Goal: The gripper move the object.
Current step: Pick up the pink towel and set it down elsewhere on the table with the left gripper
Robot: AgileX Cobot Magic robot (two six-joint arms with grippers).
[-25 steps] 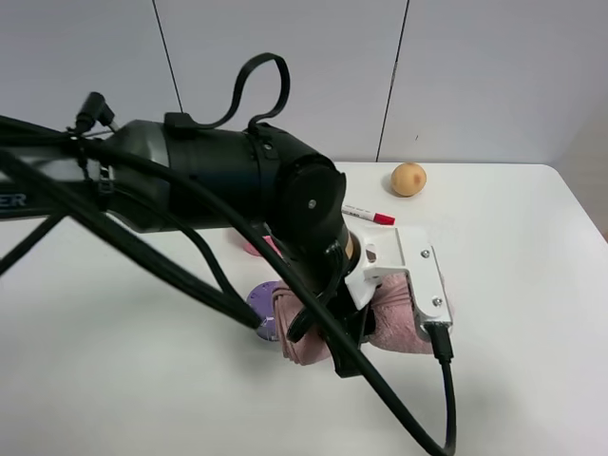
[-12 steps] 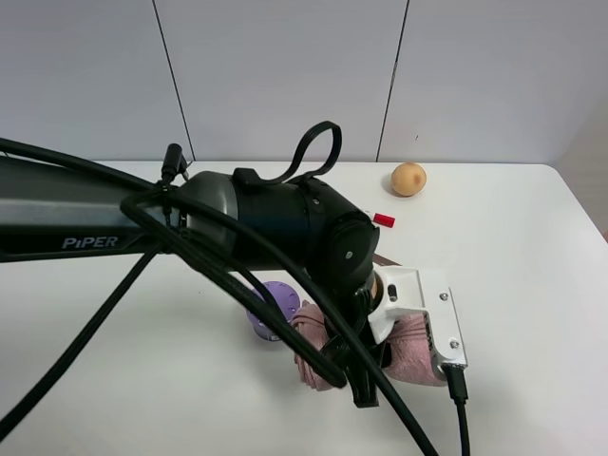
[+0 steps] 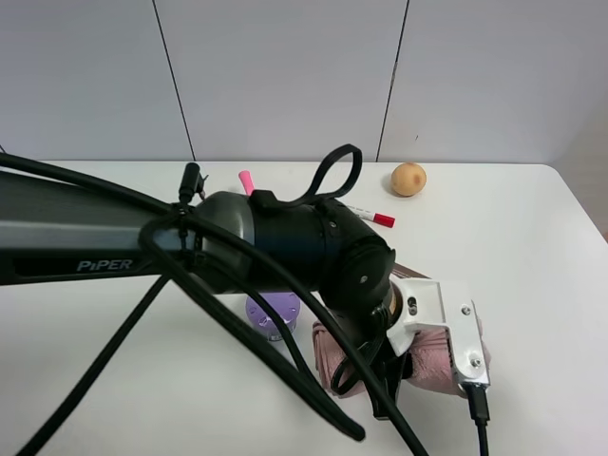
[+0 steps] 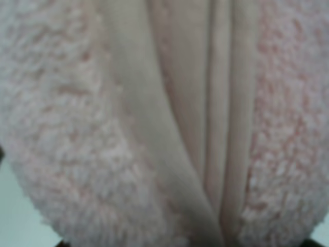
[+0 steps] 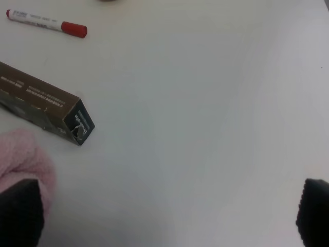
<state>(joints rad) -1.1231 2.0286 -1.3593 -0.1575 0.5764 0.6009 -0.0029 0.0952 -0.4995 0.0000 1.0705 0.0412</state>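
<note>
The soft pink rolled towel [image 3: 429, 366] is apparently being pinched between the left gripper's [image 3: 385, 376] black fingers, so grasping is looking done, with carrying and releasing still remaining.

Exterior high: mounted high, tilted down across white desk [image 3: 532, 247] toward grey panelled wall [image 3: 285, 76]. Bulky black arm [image 3: 285, 247] close to lens, crowds foreground.
Left wrist: almost against fluffy pink rolled towel [image 4: 164, 123]; fills frame, blurred.
Right wrist: looks down on desk, fairly near.
Overlap: towel in all three; red-capped white marker [image 3: 369, 216] in exterior and right wrist.
</note>
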